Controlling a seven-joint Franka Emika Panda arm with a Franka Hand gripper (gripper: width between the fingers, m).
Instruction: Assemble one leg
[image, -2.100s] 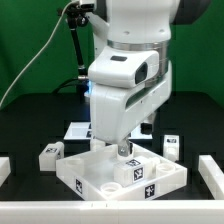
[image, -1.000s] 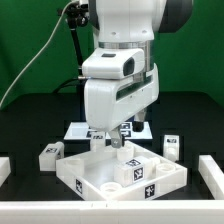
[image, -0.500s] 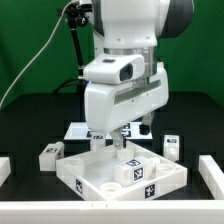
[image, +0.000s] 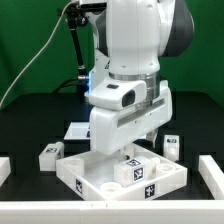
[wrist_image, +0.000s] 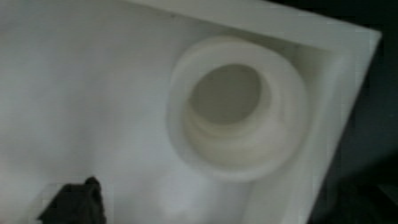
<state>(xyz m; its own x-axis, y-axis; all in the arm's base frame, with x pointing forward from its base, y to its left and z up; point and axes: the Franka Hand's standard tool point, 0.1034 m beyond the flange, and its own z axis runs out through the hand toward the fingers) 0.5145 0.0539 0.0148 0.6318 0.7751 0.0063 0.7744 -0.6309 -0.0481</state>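
Note:
The large white slab with holes lies in the middle of the table. One leg, a white post with tags, lies on its side on the slab near its front right. Two more legs lie on the table, one at the exterior view's left and one at its right. The arm's white hand hangs low over the slab and hides the gripper in the exterior view. The wrist view is very close to the slab and shows a round raised hole. Both dark fingertips show there; the slab's side wall shows between the jaws.
The marker board lies behind the slab. White rails stand at the left and right edges of the table. The arm's black cable hangs at the back left.
The hand moved across, turned, and has now come down low over the slab, nearer the leg on it. The legs and slab have not moved.

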